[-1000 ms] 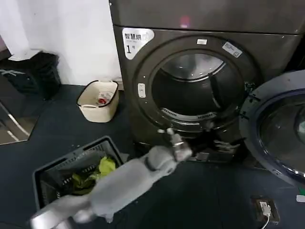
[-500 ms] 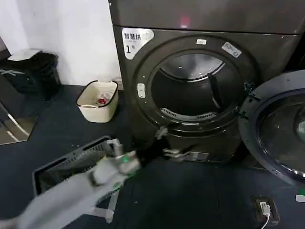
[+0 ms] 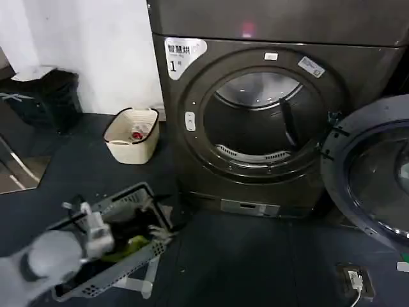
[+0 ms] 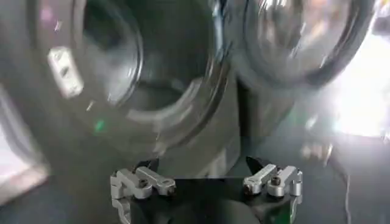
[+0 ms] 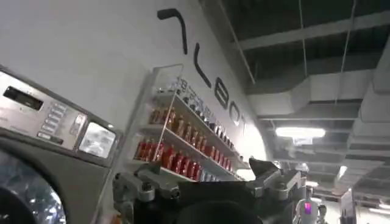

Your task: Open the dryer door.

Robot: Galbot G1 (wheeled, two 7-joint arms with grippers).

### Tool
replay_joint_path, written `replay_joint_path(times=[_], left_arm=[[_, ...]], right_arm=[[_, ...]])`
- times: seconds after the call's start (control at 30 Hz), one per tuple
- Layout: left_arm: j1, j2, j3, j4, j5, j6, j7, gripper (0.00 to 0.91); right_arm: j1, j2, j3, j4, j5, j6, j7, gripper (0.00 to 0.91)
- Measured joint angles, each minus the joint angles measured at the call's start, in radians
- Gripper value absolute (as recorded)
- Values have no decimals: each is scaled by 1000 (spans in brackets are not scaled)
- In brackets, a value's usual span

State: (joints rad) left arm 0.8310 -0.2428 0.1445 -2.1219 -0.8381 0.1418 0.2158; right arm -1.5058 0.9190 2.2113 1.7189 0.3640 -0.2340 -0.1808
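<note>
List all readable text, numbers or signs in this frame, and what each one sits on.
"1": white sticker on the dryer front, below a line of characters too blurred to read.
"7LBOT", partly cut off: large dark letters on the wall.
Small labels above the drum opening: unreadable.
Control panel display: unreadable.

The dark floor (image 3: 255,256) carries the dryer (image 3: 268,121) at its far edge, a cream bin (image 3: 131,135) beside it, a grey basket (image 3: 108,246) near-left, and a socket (image 3: 353,279) near-right.

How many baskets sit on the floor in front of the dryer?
2: a cream basket by the white wall, and a dark laundry basket nearer the robot, partly hidden by its left arm.
</note>
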Motion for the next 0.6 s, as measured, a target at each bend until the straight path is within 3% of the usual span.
replay_joint_path(times=[0.13, 0.23, 0.4, 0.6], left_arm=[[9, 98, -32, 8, 44, 154, 50, 907], [15, 162, -37, 36, 79, 209, 82, 907], [20, 240, -18, 100, 172, 213, 159, 907], [22, 271, -12, 166, 271, 237, 191, 907]], right_arm=[[13, -2, -6, 5, -8, 1, -7, 907], [15, -11, 0, 5, -8, 2, -13, 907], [16, -18, 1, -4, -8, 5, -24, 907], [30, -18, -12, -3, -8, 5, -30, 907]])
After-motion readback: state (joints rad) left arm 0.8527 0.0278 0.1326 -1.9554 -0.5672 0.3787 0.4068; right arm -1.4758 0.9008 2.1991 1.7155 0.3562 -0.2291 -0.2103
